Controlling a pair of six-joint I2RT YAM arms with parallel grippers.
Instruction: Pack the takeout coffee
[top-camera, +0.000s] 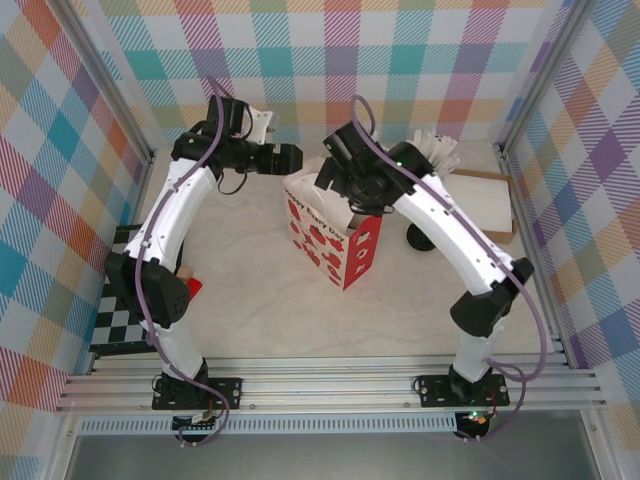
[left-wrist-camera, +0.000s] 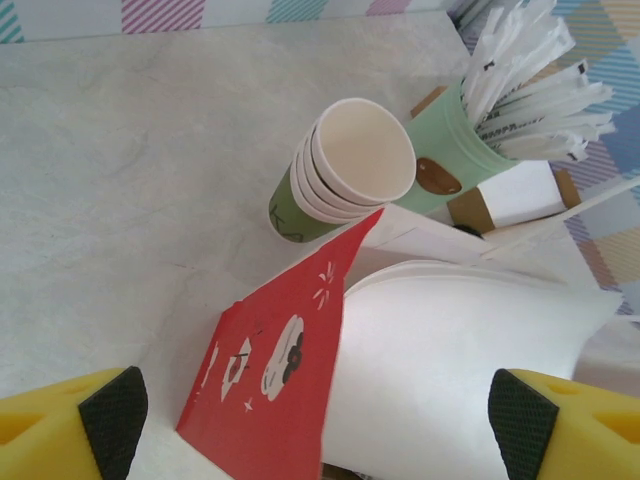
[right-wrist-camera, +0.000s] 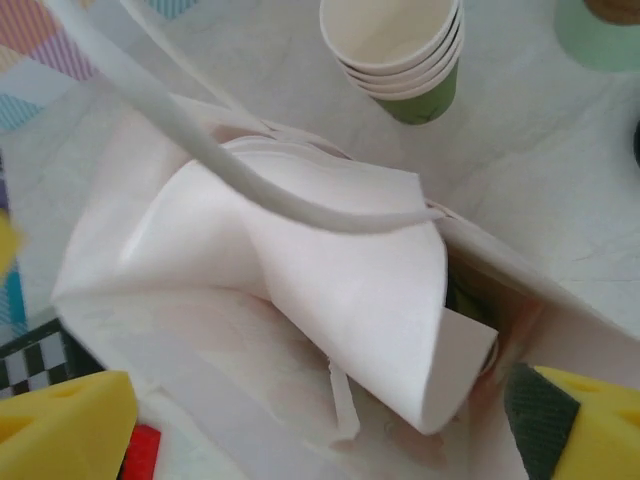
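Right hand (right-wrist-camera: 322, 415) released, spread over gift bag (top-camera: 322, 245) mouth; left hand (left-wrist-camera: 318, 415) released; coffee cup hidden, position untellable

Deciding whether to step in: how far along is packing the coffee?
Done: the gift bag stands open on the table. In hand: nothing; the right hand hovers open over the bag's mouth, the left hand open near it. A green sliver shows between white folds inside, possibly the takeout coffee; I cannot confirm. A dark round thing sits on the table right of the bag. Left: verify it is inside.
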